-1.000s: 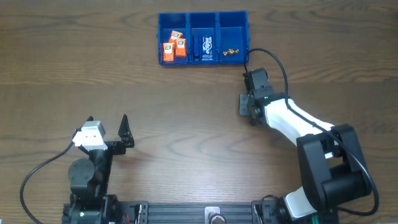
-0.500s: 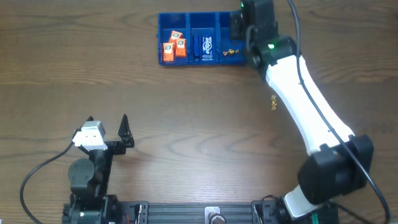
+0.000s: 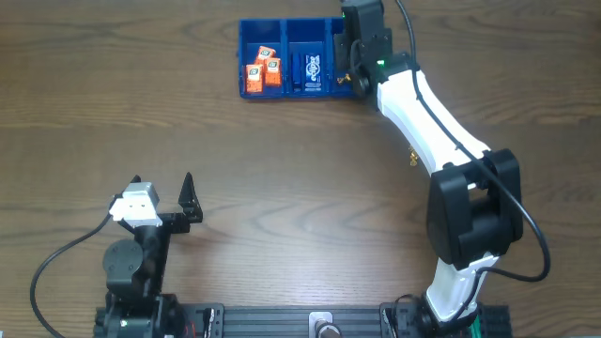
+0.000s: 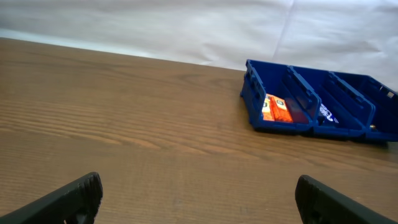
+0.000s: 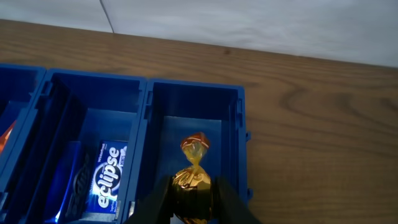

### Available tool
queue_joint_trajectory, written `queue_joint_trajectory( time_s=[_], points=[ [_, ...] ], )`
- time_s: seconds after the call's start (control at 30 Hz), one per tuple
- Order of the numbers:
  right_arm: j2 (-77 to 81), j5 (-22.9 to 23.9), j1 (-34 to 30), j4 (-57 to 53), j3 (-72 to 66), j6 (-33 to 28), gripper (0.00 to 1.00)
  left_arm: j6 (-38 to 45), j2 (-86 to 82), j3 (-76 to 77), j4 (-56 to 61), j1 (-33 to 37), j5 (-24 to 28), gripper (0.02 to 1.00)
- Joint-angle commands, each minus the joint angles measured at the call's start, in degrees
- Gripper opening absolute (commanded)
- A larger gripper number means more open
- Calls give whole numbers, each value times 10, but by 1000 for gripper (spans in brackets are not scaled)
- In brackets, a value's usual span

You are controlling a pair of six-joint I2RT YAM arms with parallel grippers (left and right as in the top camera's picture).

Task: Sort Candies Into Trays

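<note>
Wide passage across table (image 3: 300,160) centre; tray (image 3: 252,36) at top middle, right arm (image 3: 427,117) blocks far right.

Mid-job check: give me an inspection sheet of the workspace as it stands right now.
Surface: brown wood-grain table, no spills seen.
Job's things: blue plastic three-compartment tray; orange-wrapped candies in its left compartment, blue gum packs in the middle one; gold foil-wrapped candy held over the right one; small gold candy loose on the table beside the right arm.
Clutter: nothing seen.
Grippers: left gripper open, near its base; right gripper shut on the gold foil-wrapped candy.
Cables: black cable loops by each arm.
Surroundings: white wall behind the table.
</note>
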Motion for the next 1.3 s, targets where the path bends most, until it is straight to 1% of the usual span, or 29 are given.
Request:
queue_joint_trajectory(
  time_s=[0.03,0.07,0.13,0.17,0.27,0.43,0.6,0.67,0.73,0.8,0.9,1.03,1.3],
  points=[
    [3,5,1,2,2,-8,474,-6,-3,-9,-24,3,6,998],
    [3,5,1,2,2,-8,553,-6,-3,-9,-24,3,6,998],
    [3,5,1,1,2,-8,634,-6,-3,-9,-24,3,6,998],
    [1,2,1,0,2,-9,667,-6,-3,-9,-24,3,6,998],
    [-17,1,1,-24,2,-8,711,-6,-3,-9,-24,3,6,996],
    [-99,1,-2,-112,-35,-8,720,-6,-3,-9,-24,3,6,998],
    [-236,-2,-25,-104,-203,-8,717,-6,-3,-9,-24,3,6,998],
    [-273,-20,-40,-99,-263,-8,720,-6,-3,-9,-24,3,6,996],
    [-297,-50,-64,-100,-328,-1,726,-6,-3,-9,-24,3,6,998],
    [-297,-50,-85,-99,-381,27,733,-6,-3,-9,-24,3,6,998],
    [-289,-54,-103,-78,-423,64,728,-6,-3,-9,-24,3,6,998],
    [-261,-76,-123,-66,-444,68,722,-6,-3,-9,-24,3,6,998],
    [-203,-76,-127,-27,-444,75,698,-6,-3,-9,-24,3,6,996]
  ],
)
